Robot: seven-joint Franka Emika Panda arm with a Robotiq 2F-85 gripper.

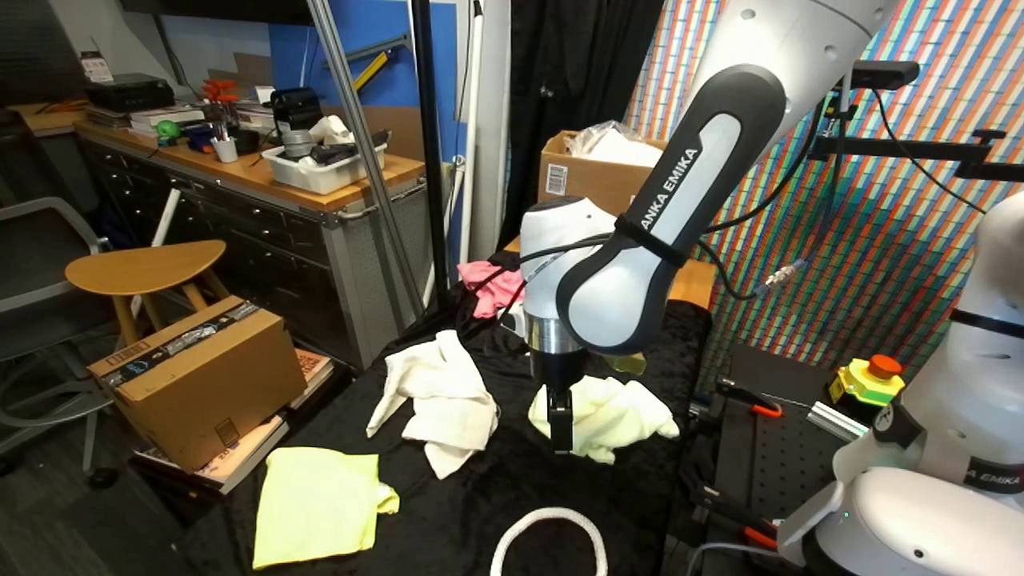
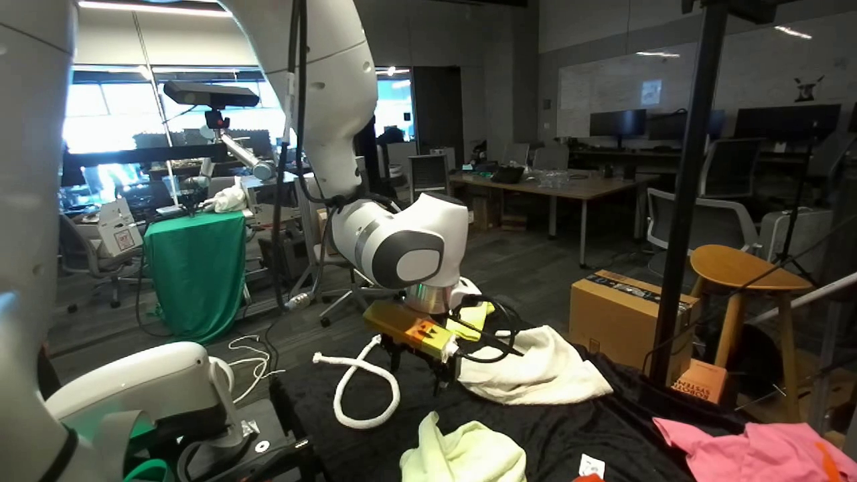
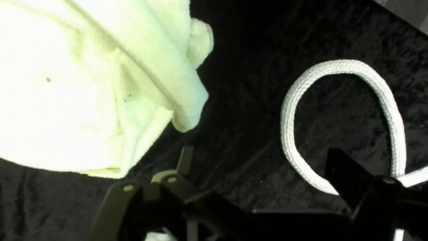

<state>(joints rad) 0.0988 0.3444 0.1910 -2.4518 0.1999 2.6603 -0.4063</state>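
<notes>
Over the black-draped bench [image 3: 240, 60] before me, gripper [image 3: 261, 154] spread wide, white looped rope [image 3: 288, 124] at its two o'clock in the wrist view, rumpled pale-yellow cloth [image 3: 97, 90] at ten o'clock

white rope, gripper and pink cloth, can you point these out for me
White rope [image 3: 287, 124]: wrist view, left side of its loop.
Gripper [image 3: 260, 159]: wrist view, midway between its open fingertips.
Pink cloth [image 2: 756, 450]: exterior view, middle of its visible surface.

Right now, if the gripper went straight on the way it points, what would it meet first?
Likely the black cloth below the open gripper; depth is unclear, so one side might brush the white rope first.
</notes>
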